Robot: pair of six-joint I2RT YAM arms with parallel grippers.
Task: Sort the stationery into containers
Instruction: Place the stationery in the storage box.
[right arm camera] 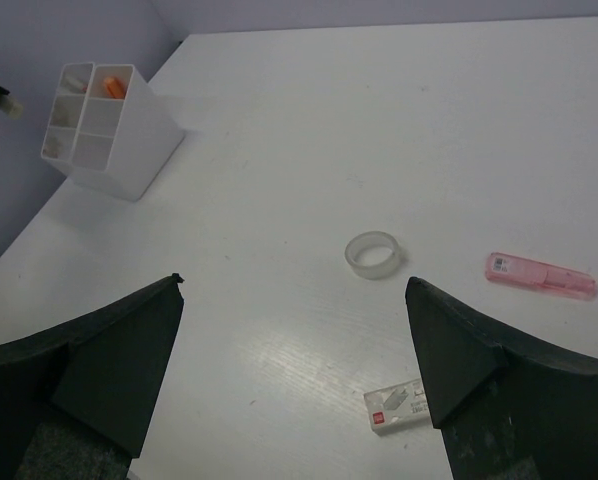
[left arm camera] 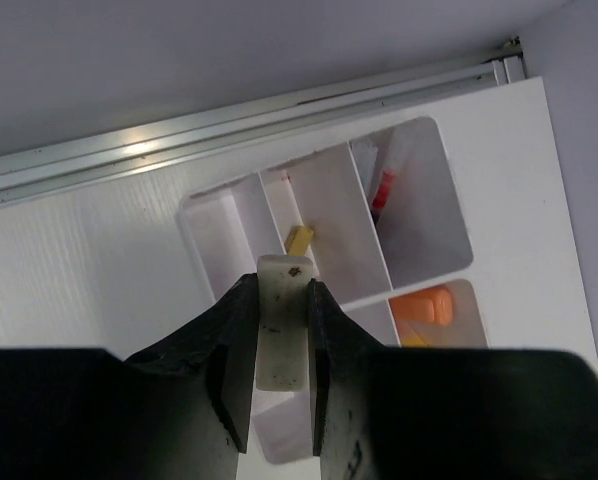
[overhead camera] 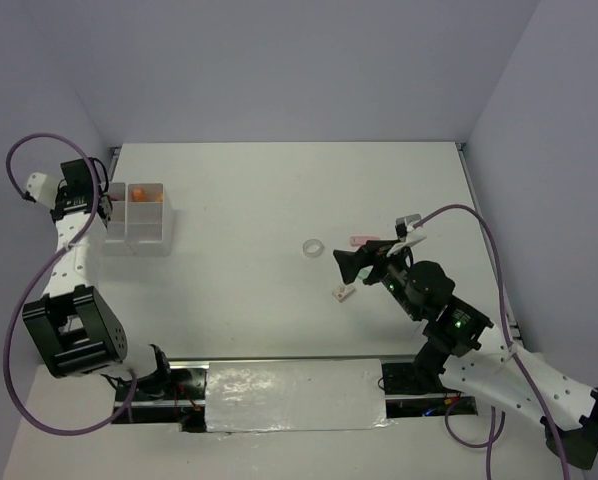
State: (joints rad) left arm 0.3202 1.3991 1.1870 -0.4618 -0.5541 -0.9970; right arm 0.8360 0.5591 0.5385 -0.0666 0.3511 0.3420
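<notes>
Light: bright, diffuse, overhead, all views.
Top view: desk [overhead camera: 279,200] near washed-out; faint shadow edging box [overhead camera: 136,215]; glare on sheet [overhead camera: 294,395] at 6 o'clock.
Left wrist: hot spot on rail [left arm camera: 134,148] at 10 o'clock; left end effector [left arm camera: 282,290] black, blurred; clamped eraser [left arm camera: 282,340] soft.
Right wrist: right end effector [right arm camera: 294,283] dark, defocused, at 7 and 5 o'clock; sheen on desk between.
</notes>
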